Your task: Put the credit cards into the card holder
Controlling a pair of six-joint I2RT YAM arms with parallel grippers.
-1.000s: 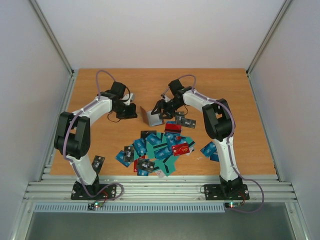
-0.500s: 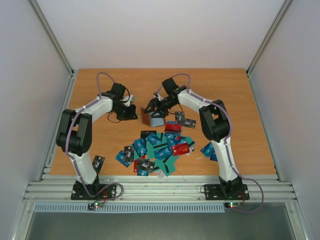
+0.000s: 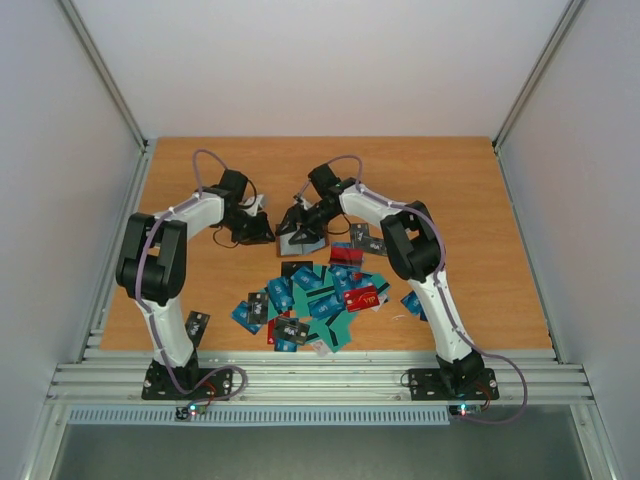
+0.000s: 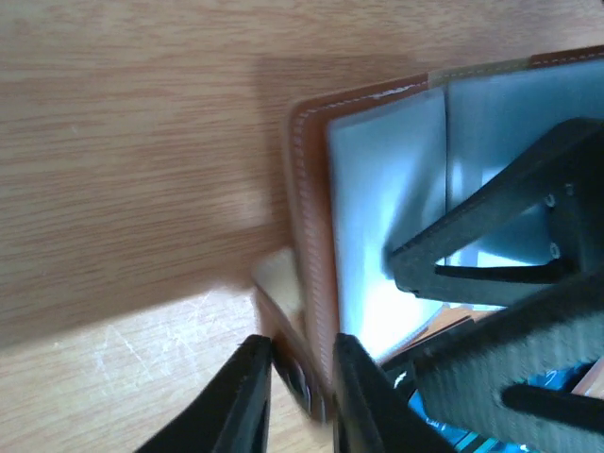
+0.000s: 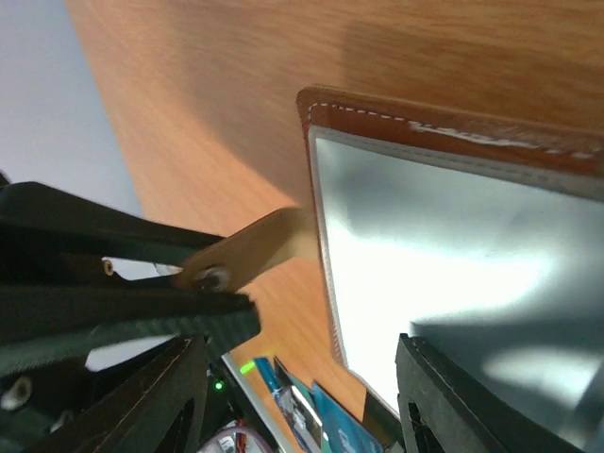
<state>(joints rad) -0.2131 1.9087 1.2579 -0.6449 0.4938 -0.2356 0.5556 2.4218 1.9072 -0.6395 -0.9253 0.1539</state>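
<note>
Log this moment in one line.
left gripper: letting go of card holder | right gripper: open over it | credit cards: loose pile

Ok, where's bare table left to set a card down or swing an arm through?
Bare table lies right of the right arm and along the far edge behind the wallet. Crowded: the cards near centre, and the left gripper and right gripper at the wallet.

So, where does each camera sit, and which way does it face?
Top external: above, behind the bases, facing down at the table; both arms show.
Left wrist: on the left gripper, facing the card holder its fingers are letting go of.
Right wrist: on the right gripper, facing the holder's clear sleeve; own fingers show.
Both wrist views share the holder.
</note>
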